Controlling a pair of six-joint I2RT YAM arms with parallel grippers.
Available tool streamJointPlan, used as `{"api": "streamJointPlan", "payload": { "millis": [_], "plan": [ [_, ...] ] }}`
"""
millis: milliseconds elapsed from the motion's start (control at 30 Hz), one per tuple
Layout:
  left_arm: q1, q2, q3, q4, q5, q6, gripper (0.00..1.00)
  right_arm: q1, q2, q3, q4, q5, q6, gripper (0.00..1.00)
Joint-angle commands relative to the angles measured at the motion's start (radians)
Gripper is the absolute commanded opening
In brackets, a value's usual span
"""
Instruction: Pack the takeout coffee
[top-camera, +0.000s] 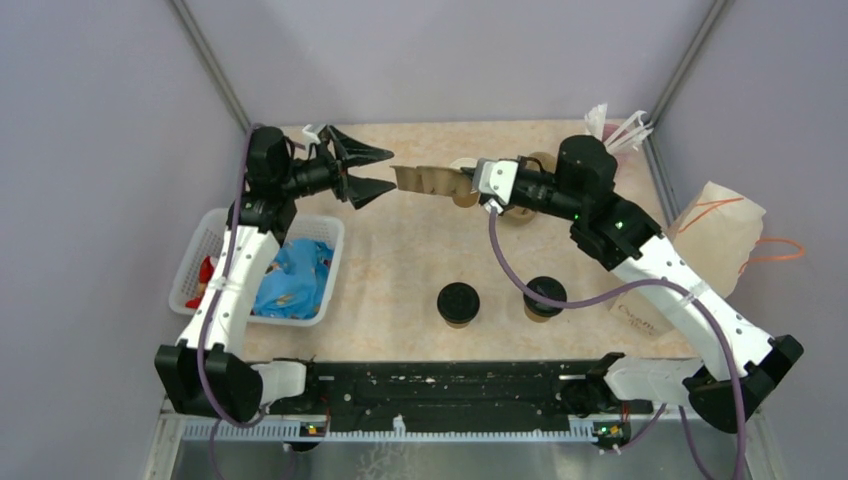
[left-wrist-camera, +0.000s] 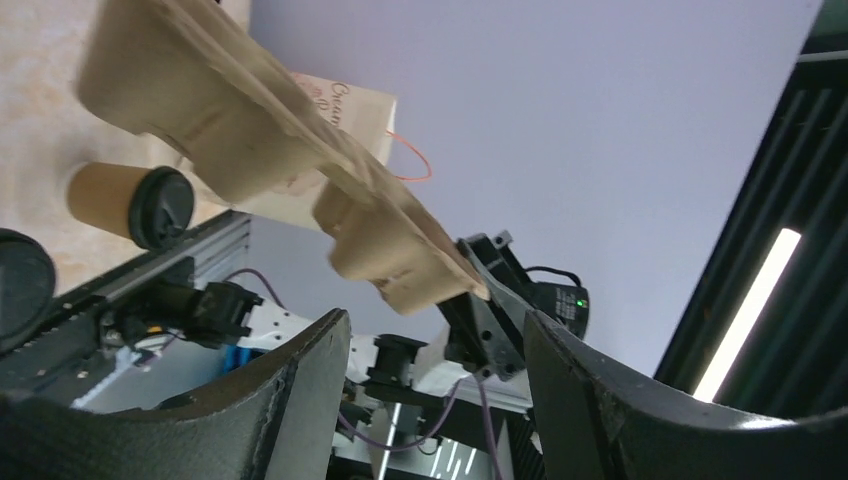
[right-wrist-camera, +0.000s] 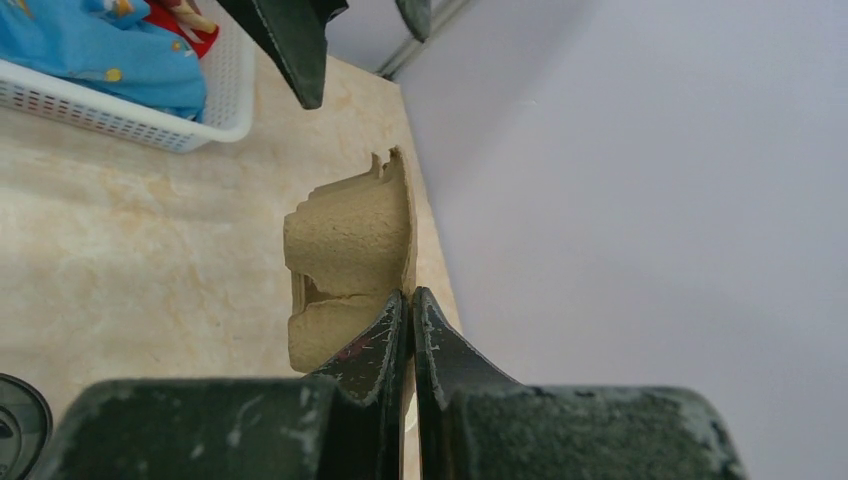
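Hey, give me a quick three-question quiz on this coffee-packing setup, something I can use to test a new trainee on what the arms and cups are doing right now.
1. True or false: the right gripper is shut on the edge of the brown moulded-pulp cup carrier, holding it off the table.
2. The two small brown paper cups with round black plastic lids are: A) seated in the carrier; B) upright on the beige table; C) tipped on their sides.
3. Fill in: the jaws of the left gripper stand ____, holding nothing.

Key: 1 true; 2 B; 3 open.
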Motion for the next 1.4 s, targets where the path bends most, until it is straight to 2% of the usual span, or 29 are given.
{"api": "streamJointPlan", "payload": {
  "millis": [0, 200, 333, 533, 667, 833, 1100, 1267, 1367],
  "plan": [
    [0.004, -0.086, -0.06, 0.066, -0.003, -0.286, 0.7, 0.039, 0.006, 0.003, 0.03, -0.036, -0.044, 0.0],
    [0.004, -0.089, -0.017, -0.177, -0.066, -0.192, 0.61, 0.063, 0.011, -0.004, 0.038, -0.023, -0.061, 0.0],
    [0.004, -0.095, -0.025, -0.214, -0.119, -0.174, 0.58, 0.076, 0.0, -0.001, 0.03, -0.023, -0.061, 0.0],
    [0.006, -0.087, -0.023, -0.237, -0.166, -0.143, 0.62, 0.088, -0.033, -0.003, 0.006, -0.026, -0.051, 0.0],
    [0.006, -0.092, -0.033, -0.27, -0.203, -0.135, 0.59, 0.102, -0.051, -0.004, 0.0, -0.026, -0.042, 0.0],
    [0.006, -0.092, -0.038, -0.27, -0.23, -0.146, 0.48, 0.119, -0.069, -0.013, -0.005, -0.03, -0.028, 0.0],
    [0.006, -0.085, -0.024, -0.281, -0.248, -0.137, 0.37, 0.142, -0.081, -0.033, -0.001, -0.02, -0.024, 0.0],
    [0.006, -0.088, -0.025, -0.288, -0.243, -0.126, 0.25, 0.157, -0.08, -0.031, -0.004, -0.009, -0.029, 0.0],
    [0.006, -0.094, -0.031, -0.287, -0.246, -0.116, 0.13, 0.16, -0.08, -0.03, -0.008, -0.003, -0.028, 0.0]
  ]
}}
